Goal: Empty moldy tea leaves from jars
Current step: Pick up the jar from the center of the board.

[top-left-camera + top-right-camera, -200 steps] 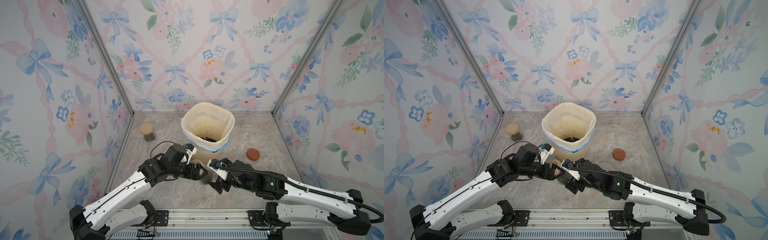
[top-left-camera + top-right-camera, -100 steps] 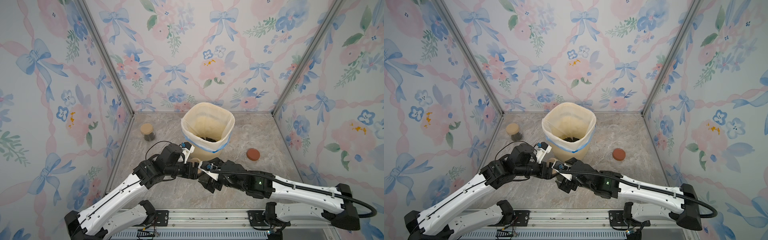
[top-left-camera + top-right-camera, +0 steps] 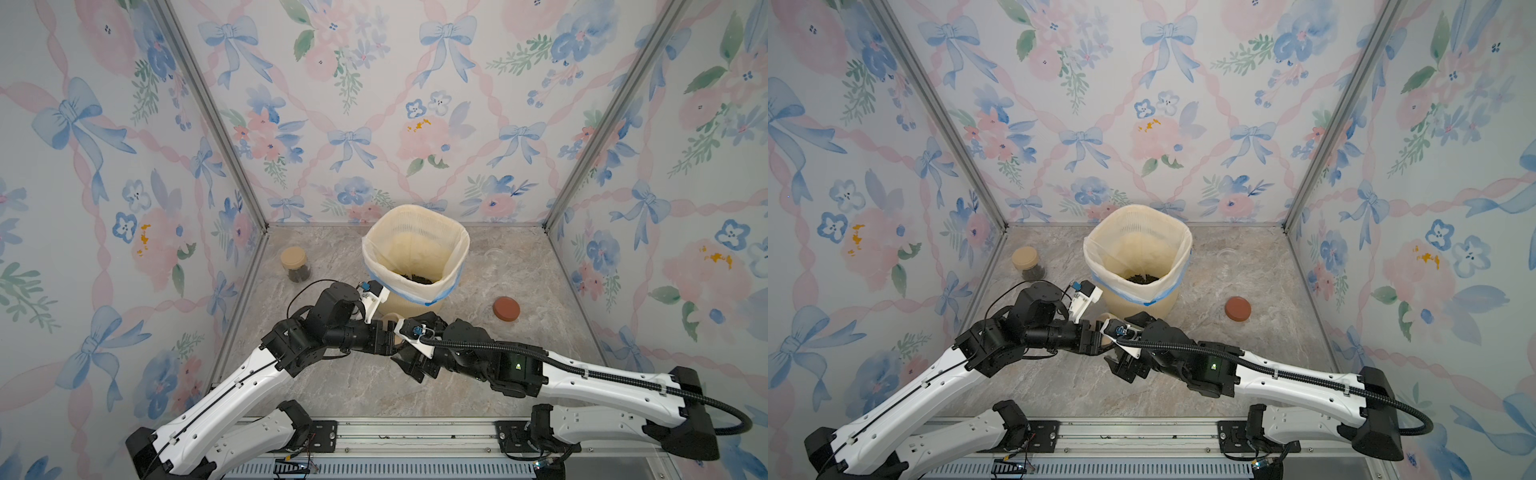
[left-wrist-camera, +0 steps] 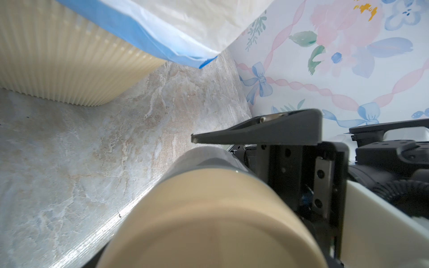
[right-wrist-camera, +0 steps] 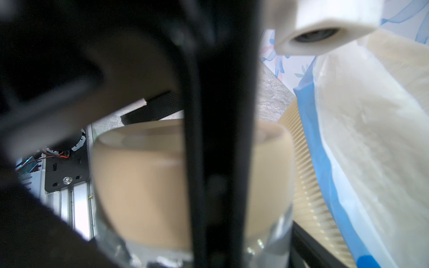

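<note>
The marble-look counter (image 3: 332, 386) carries a tall cream ribbed bin (image 3: 415, 308) at the middle of its back half. The bin holds a white liner (image 4: 190, 25) whose blue edge folds down over the rim. A small heap of tea leaves (image 3: 415, 279), near-black shreds and crumbs, shows at the bottom of the bin just over the front rim. Just in front of the bin both arms meet at a tan-lidded jar (image 4: 209, 220), which lies sideways with its lid toward the left arm and its clear glass end toward the right. The left gripper (image 3: 390, 334) pinches this jar, with one black finger (image 5: 216, 162) running along the side of the lid. The right gripper (image 3: 404, 341) is spread wide astride the glass end, and the one finger (image 4: 267, 132) that shows stands just off the glass. This jar is held clear of the counter, and what it holds cannot be told. A second jar (image 3: 295, 264) stands upright near the counter's back left corner, close to the left edge, with its tan lid on and its lower part dark with leaves. A reddish-brown lid (image 3: 506, 309) lies flat by itself near the right edge.
</note>
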Tool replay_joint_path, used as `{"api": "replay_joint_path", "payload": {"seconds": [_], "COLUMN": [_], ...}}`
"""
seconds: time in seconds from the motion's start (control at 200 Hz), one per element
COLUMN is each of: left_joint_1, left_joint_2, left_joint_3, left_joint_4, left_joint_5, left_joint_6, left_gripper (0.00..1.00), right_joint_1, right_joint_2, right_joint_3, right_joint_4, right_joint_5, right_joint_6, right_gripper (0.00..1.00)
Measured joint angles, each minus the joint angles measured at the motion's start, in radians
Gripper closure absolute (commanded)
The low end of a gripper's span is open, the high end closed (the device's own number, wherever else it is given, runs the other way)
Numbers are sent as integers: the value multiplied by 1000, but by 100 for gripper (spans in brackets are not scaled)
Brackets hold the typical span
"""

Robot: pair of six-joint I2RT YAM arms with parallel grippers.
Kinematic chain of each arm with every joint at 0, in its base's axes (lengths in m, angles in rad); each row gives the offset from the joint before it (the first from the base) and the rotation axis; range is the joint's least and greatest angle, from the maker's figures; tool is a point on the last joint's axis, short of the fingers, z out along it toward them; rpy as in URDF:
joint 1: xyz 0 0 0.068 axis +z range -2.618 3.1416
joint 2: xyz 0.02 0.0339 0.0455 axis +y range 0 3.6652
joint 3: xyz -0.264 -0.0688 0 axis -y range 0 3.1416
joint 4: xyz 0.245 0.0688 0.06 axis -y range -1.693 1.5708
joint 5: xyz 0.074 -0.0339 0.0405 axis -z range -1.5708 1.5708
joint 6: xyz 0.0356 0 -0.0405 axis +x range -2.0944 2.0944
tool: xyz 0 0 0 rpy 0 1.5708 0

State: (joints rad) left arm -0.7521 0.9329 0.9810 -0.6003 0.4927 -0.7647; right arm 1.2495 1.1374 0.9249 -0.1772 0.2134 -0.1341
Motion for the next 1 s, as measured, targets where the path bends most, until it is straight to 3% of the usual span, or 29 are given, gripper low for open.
{"api": "replay_joint_path", "payload": {"seconds": [0.605, 0.895, 1.0], "left_joint_1": [33, 34, 34], "left_joint_2": [11, 35, 52], "left_joint_3": [5, 10, 11], "left_joint_4": [39, 64, 75], "left_joint_5": [74, 77, 78], "left_joint_6": [5, 3, 4], "left_gripper": [51, 45, 38], "right_joint_1": [-59, -93, -111], "right_joint_2": [-55, -64, -64], "right_joint_3": [-67, -75, -77], "right_joint_4": [40, 35, 30], "right_joint_5": [-80, -147, -165], "right_joint_6": [30, 37, 37], "right_gripper": [0, 24, 25]}}
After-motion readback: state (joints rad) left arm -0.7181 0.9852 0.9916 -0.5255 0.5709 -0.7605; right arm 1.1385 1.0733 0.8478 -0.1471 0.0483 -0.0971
